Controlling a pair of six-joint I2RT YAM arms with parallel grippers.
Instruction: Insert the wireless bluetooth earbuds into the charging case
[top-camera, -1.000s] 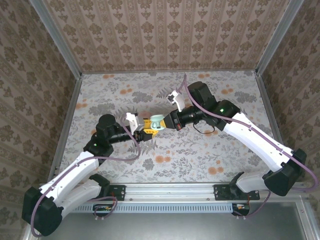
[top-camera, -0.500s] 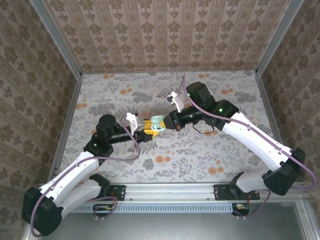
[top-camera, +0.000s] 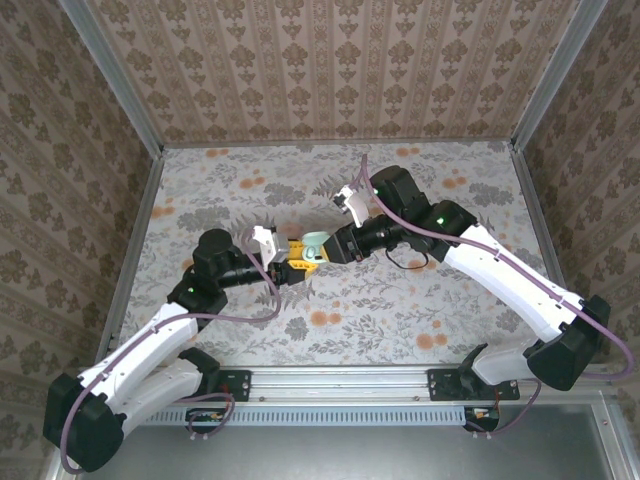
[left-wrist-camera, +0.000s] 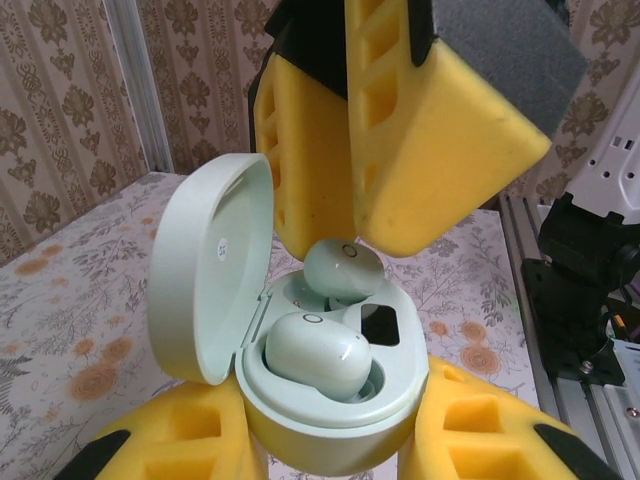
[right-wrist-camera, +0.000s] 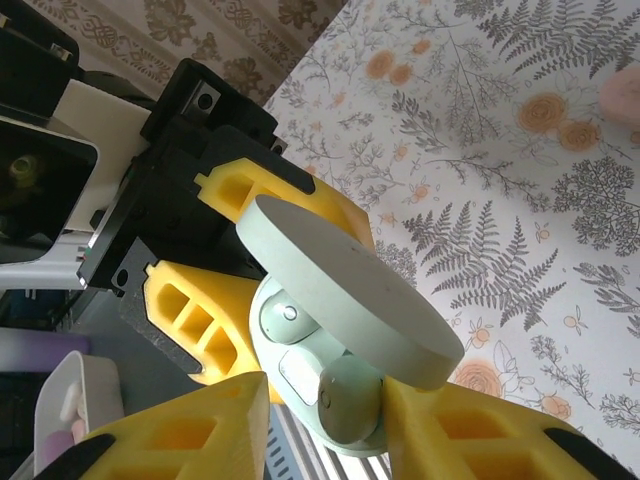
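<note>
While the floral worktop (top-camera: 420, 300) lay under both my arms, with papered walls (top-camera: 330, 70) far behind and a metal rail (top-camera: 350, 378) at the near edge, the open lid (left-wrist-camera: 205, 280) stood upright just beside the slots, crowding that side. My left end effector (left-wrist-camera: 330, 445) was clenched on the pale green charging case (left-wrist-camera: 400, 390), near the worktop's middle. One earbud (left-wrist-camera: 315, 350) sat in its slot. My right end effector (left-wrist-camera: 345, 240) had released the second earbud (left-wrist-camera: 342, 272) from its yellow foam fingers (left-wrist-camera: 430, 140), at the mouth of the other slot. I could not tell whether it was fully seated.
</note>
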